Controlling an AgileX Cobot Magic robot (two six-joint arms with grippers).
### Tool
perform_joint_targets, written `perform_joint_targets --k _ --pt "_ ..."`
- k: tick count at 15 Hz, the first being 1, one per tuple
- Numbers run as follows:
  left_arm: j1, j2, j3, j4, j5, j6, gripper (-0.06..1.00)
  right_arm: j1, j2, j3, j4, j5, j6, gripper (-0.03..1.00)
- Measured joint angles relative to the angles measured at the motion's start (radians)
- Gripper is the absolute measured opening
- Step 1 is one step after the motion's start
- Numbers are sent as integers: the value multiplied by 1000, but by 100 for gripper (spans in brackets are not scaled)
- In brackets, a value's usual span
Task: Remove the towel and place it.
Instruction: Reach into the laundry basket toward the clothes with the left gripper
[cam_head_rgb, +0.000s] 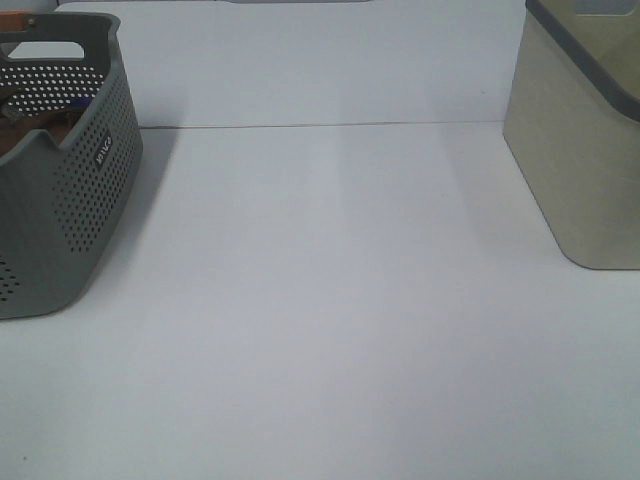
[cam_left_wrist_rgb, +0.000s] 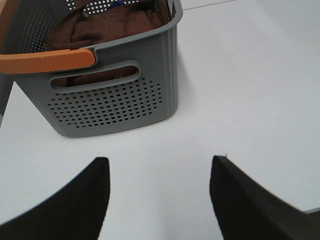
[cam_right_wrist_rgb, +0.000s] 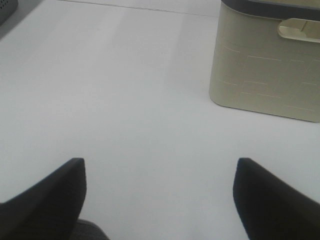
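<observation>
One towel (cam_left_wrist_rgb: 102, 27) inside grey basket (cam_left_wrist_rgb: 115, 107).

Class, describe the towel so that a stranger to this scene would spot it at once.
On the white table, find the grey perforated basket with the orange handle, across from the beige bin. The towel is the crumpled cloth inside it. Only it is dark reddish-brown and plush.
</observation>
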Motion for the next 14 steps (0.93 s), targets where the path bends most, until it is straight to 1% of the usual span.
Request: perform_joint_targets --k 14 --pt "0 0 0 0 0 0 57 0 0 0 0 0 0 77"
